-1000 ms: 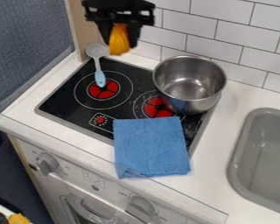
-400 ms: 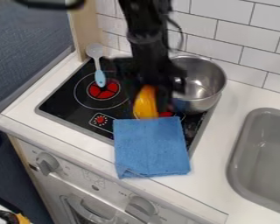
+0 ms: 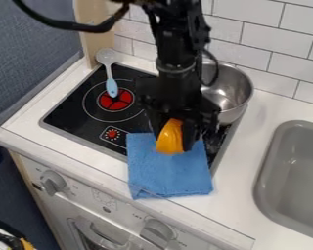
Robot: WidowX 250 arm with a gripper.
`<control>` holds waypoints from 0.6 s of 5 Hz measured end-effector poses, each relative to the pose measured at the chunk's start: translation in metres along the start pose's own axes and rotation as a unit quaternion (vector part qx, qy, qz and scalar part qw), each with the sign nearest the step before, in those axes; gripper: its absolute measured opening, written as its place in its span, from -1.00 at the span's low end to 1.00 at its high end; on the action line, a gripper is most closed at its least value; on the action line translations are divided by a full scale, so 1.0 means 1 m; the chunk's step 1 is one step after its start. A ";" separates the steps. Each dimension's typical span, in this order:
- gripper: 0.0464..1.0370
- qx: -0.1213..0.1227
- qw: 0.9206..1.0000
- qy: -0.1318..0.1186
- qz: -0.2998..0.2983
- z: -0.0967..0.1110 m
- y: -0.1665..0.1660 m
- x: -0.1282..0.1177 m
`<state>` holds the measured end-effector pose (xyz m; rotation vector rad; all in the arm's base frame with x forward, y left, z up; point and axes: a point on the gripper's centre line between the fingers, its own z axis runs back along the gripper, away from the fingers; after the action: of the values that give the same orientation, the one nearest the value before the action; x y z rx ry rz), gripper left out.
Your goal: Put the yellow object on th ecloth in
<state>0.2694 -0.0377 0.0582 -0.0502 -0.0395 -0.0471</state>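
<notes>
The black gripper [image 3: 174, 141] hangs over the back part of the blue cloth [image 3: 168, 173], shut on the yellow object [image 3: 171, 137]. One finger is on each side of the object, whose lower end overlaps the cloth in the view; whether it touches the cloth I cannot tell. The cloth lies partly on the black stove top and partly on the white counter edge in front of it.
A steel pot [image 3: 232, 91] stands at the stove's back right, partly behind the arm. A spoon [image 3: 111, 73] with a pale blue handle lies at the back left. The grey sink [image 3: 269, 161] is to the right.
The gripper has come from the top of the view down and toward the front, carrying the yellow object from above the stove's back edge to over the cloth. Cloth, pot and spoon have stayed put.
</notes>
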 end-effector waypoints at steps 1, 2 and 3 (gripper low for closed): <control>0.05 0.013 1.000 0.019 0.011 -0.011 0.004 -0.002; 0.15 0.015 0.999 0.032 0.016 -0.018 0.005 -0.003; 0.74 0.020 0.999 0.040 0.013 -0.017 0.006 -0.004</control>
<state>0.2662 -0.0325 0.0413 -0.0096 0.0410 -0.0221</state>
